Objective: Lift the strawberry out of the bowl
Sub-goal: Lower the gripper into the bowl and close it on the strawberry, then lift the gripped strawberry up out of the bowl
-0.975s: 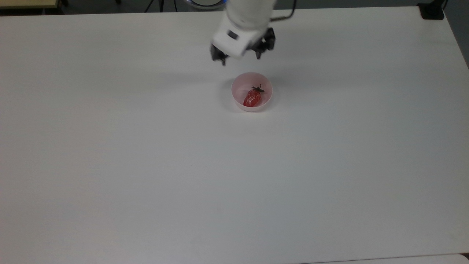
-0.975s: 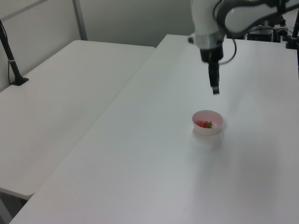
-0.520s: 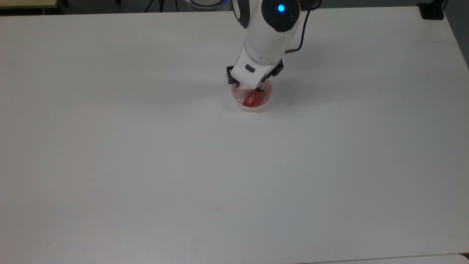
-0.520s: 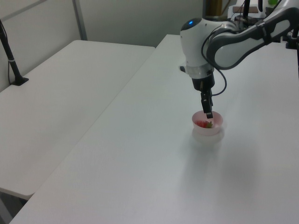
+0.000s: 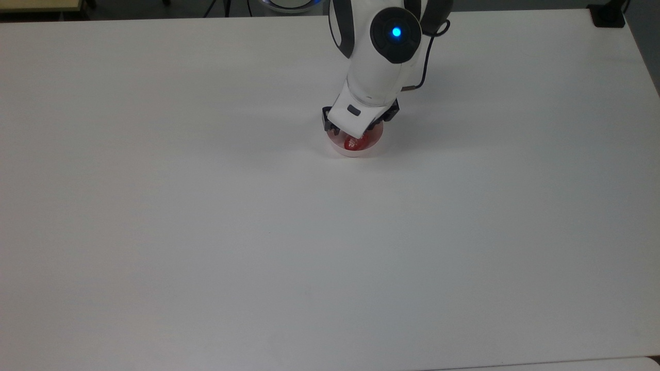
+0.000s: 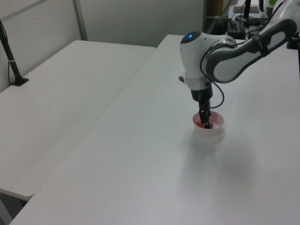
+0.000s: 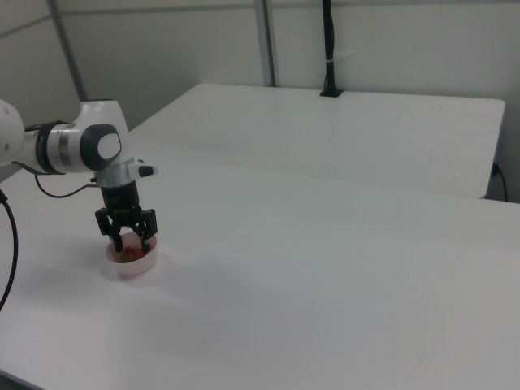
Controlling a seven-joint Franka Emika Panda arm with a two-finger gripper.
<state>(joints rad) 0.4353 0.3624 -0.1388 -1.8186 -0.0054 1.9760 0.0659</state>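
Observation:
The pale pink bowl (image 5: 356, 153) sits on the white table, a little beyond its middle in the top view. The red strawberry (image 5: 355, 142) lies inside it, mostly covered by the arm's white wrist. My gripper (image 5: 355, 135) points straight down with its fingers lowered into the bowl. In the right view the gripper (image 7: 132, 242) is open, one dark finger on each side of the strawberry (image 7: 128, 254), inside the bowl (image 7: 134, 266). In the left view the gripper (image 6: 205, 123) reaches down inside the rim of the bowl (image 6: 211, 132).
The white table (image 5: 258, 247) spreads wide and bare around the bowl. A second white table (image 6: 61, 89) adjoins it, carrying a black clamped pole (image 6: 10, 56). A black object (image 5: 608, 15) sits at the far right corner in the top view.
The gripper came forward from behind the bowl and dropped from well above the table down into the bowl, still open. The bowl and strawberry have stayed put.

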